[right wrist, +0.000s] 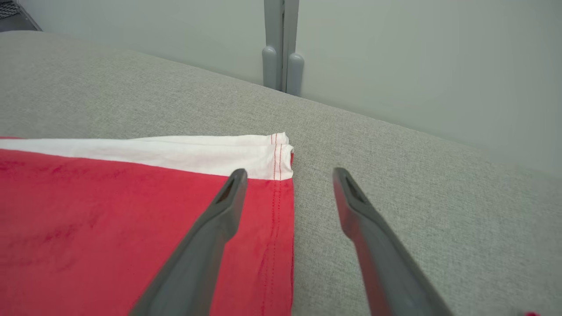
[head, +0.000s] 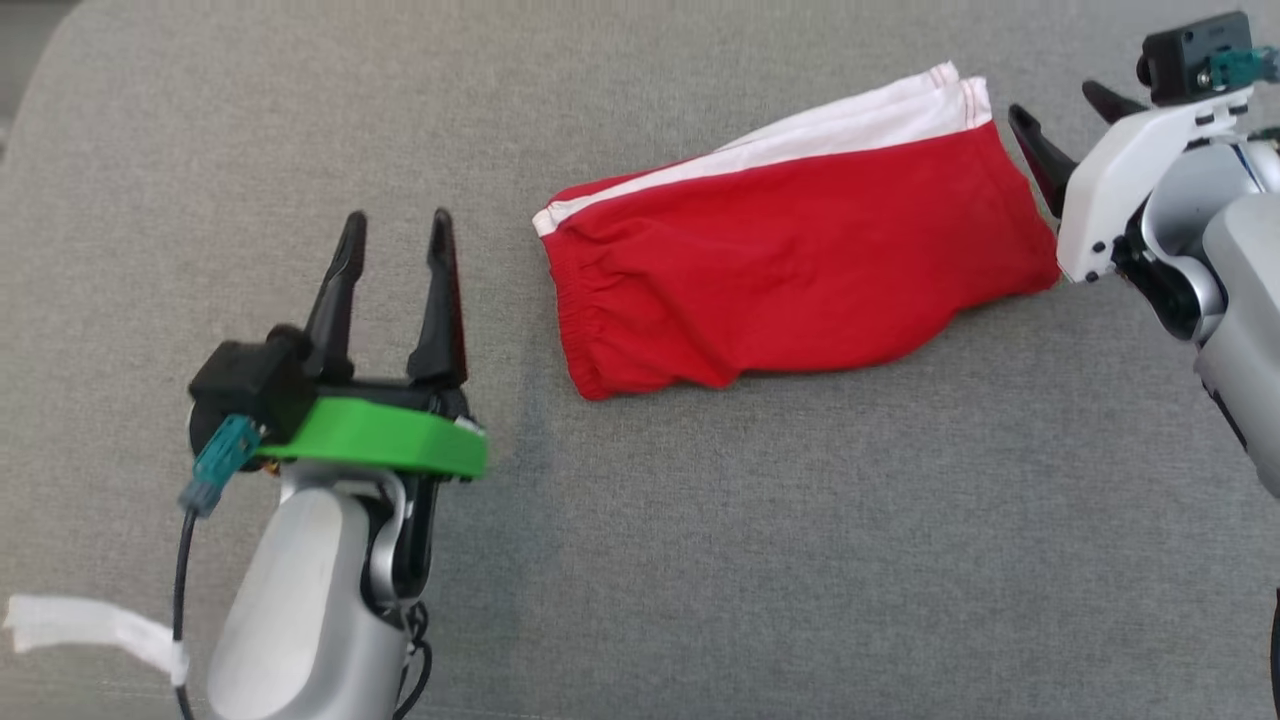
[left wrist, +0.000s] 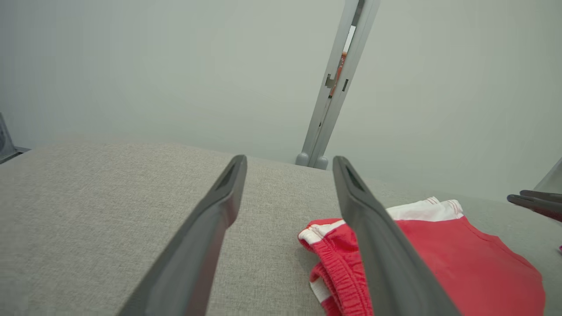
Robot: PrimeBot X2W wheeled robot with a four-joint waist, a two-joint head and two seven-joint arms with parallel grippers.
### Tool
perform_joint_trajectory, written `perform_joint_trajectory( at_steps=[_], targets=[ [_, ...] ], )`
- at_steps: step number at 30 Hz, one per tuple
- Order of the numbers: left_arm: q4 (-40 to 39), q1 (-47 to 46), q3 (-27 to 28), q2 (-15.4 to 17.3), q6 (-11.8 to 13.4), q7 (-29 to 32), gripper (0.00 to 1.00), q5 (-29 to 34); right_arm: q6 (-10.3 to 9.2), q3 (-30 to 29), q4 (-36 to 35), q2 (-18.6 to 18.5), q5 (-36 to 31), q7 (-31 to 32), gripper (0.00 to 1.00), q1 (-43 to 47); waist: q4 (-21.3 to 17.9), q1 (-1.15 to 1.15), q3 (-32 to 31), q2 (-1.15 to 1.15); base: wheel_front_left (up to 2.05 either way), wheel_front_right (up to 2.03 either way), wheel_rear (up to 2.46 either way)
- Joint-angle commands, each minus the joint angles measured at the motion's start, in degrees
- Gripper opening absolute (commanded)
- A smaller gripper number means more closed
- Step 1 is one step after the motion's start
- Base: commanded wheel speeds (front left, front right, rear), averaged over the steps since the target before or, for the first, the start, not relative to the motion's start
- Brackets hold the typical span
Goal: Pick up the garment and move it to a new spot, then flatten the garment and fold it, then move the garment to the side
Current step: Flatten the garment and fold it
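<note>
The garment (head: 800,250) is a pair of red shorts with white side stripes, lying folded on the grey fabric surface (head: 700,550). Its elastic waistband end points toward my left gripper (head: 397,228), which stands open and empty a little to the left of it. My right gripper (head: 1065,115) is open just past the garment's hem end, holding nothing. In the left wrist view the garment (left wrist: 461,263) lies behind the right finger, and the gripper (left wrist: 290,163) is open. In the right wrist view the gripper (right wrist: 290,174) is open above the hem edge of the garment (right wrist: 109,219).
A grey vertical post (right wrist: 281,48) stands against the pale wall behind the surface's far edge. A strip of white tape (head: 90,625) hangs off my left arm. The other arm's dark fingertips (left wrist: 533,202) show at the right edge of the left wrist view.
</note>
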Motion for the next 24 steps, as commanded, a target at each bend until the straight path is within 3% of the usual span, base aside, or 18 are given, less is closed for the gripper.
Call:
perform_joint_trajectory(
  at_steps=[1,11,24],
  targets=[
    [-1.3,1.6,1.3,0.2,-0.8,-0.1,1.0,2.0,-0.1,-0.3,0.5,-0.2,0.7,0.5,1.0,1.6,0.1,0.0,-2.2,0.0,0.0,0.0,0.0],
    [-8.3,11.7,7.0,0.2,-4.5,-0.2,1.0,9.4,-0.1,-4.1,6.1,0.4,2.8,2.3,1.0,3.9,2.2,0.0,-0.9,0.0,0.0,0.0,0.0],
    [-12.7,16.8,8.5,0.2,-5.2,-0.2,1.0,8.1,-0.1,-7.4,12.6,1.7,0.2,3.5,1.0,0.2,6.5,0.0,3.5,0.0,0.0,0.0,0.0]
  ],
)
